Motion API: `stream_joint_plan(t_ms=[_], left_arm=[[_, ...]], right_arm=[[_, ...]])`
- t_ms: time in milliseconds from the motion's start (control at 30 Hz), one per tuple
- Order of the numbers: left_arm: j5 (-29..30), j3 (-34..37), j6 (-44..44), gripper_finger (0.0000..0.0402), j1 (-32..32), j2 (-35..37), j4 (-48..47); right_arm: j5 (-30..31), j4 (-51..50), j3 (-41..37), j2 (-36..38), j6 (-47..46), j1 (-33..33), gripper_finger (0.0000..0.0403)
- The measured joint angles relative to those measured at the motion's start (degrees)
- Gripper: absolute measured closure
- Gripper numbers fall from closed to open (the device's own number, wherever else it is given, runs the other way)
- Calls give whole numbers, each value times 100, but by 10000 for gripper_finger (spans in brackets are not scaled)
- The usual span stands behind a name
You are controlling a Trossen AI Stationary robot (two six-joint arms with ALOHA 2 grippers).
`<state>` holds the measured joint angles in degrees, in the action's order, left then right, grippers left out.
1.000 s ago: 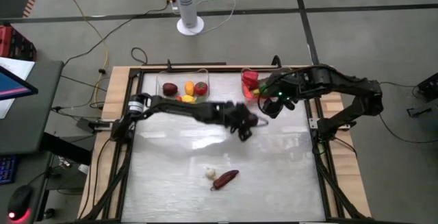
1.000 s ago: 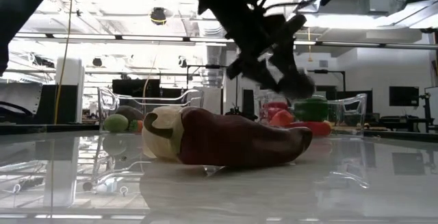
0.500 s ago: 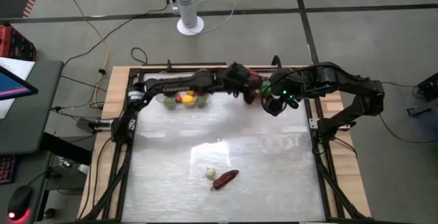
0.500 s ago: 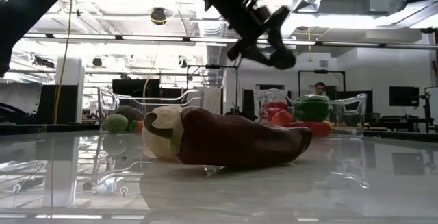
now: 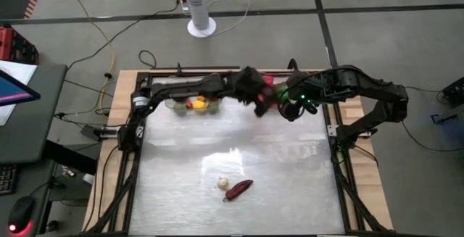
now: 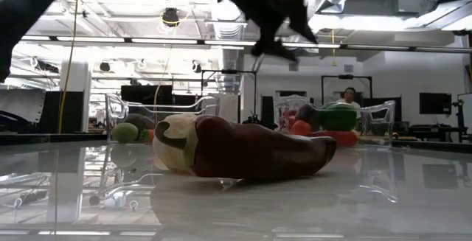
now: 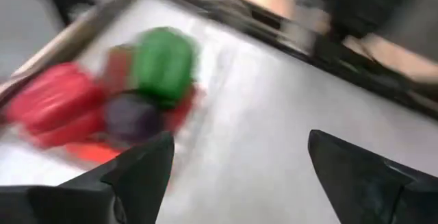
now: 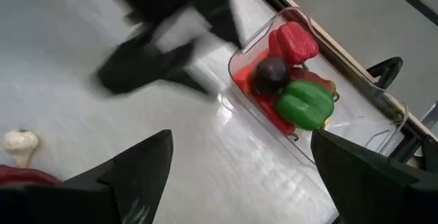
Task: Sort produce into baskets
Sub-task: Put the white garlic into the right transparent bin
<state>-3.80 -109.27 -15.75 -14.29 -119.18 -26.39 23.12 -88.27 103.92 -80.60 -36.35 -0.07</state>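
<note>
Your left gripper (image 5: 255, 101) hangs with its fingers (image 7: 140, 172) spread wide and nothing between them, above the far edge of the table (image 5: 290, 186), at the near side of the right-hand basket (image 8: 246, 49). Your right gripper (image 5: 290, 110) waits just beside it, toward the far right corner, its fingers (image 8: 137, 169) also wide apart and empty.

Nearest to you, close to the table's near edge and about midway along it, a dark red chilli (image 5: 239, 188) lies on its side. A small white garlic-like piece (image 5: 222, 183) sits just beside its stem end.

Farther back, along the far edge, stand the two clear baskets. The right-hand one holds a green pepper (image 8: 304, 106), a dark purple round piece (image 8: 271, 75), a red pepper (image 8: 295, 42) and more red produce under them. The left-hand basket (image 6: 151, 108), partly hidden under the left arm, shows yellow, red and green pieces (image 5: 196, 104).

Beyond the table, a person (image 6: 348, 95) is in the room behind.
</note>
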Motion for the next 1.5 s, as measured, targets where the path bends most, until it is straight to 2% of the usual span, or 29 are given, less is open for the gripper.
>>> stream_joint_plan(t_ms=[100,167,267,400,567,700,867,933,1033,1100,1300,1500], left_arm=[[88,-4,628,98,558,377,-699],[371,9,973,113,973,588,-1259],[755,479,1031,132,1560,923,-1722],[910,1539,243,153,2149,1548,-1347],[927,2978,-1197,167,2949,2150,-194],[1547,3495,-2141,168,3619,2258,215],[2653,3762,-2725,168,4322,2141,256],[3100,3799,-2889,168,4483,2024,386],[3411,3957,-3055,168,4639,1896,409],[3361,4071,-3076,168,4630,1758,717],[3366,4419,-3129,168,4643,1589,869],[3111,4792,-3167,168,4611,1361,1943]], right_arm=[[5,0,0,119,-136,139,31],[115,2,0,231,-258,264,31],[321,43,0,410,-503,552,31],[291,35,-35,523,-835,1083,31],[279,320,-440,482,-1231,1807,31],[273,908,-952,339,-1486,2236,31],[231,1733,-1451,99,-1615,2486,31],[226,2043,-1529,-20,-1632,2536,31],[222,2433,-1550,-201,-1634,2618,31],[206,2647,-1547,-291,-1634,2680,31],[64,2950,-1549,-519,-1791,2747,31],[68,3031,-1547,-575,-1917,2805,31]])
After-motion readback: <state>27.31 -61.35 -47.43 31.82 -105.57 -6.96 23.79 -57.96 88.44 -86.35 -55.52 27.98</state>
